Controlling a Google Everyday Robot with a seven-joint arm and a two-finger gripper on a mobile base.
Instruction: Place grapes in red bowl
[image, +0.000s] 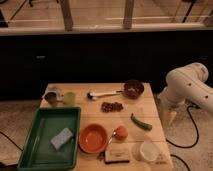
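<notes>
Pinch gently across the middle of the grapes (112, 106), likely light, soft and easily crushed, lying on the surface (150, 106) just behind the red bowl (93, 126), hand (169, 119) hanging far right of that bowl, open or closed impossible to tell.

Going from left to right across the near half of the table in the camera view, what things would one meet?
Green tray → red bowl → orange fruit → green pepper → gripper, hanging beside the right edge of the table.
</notes>
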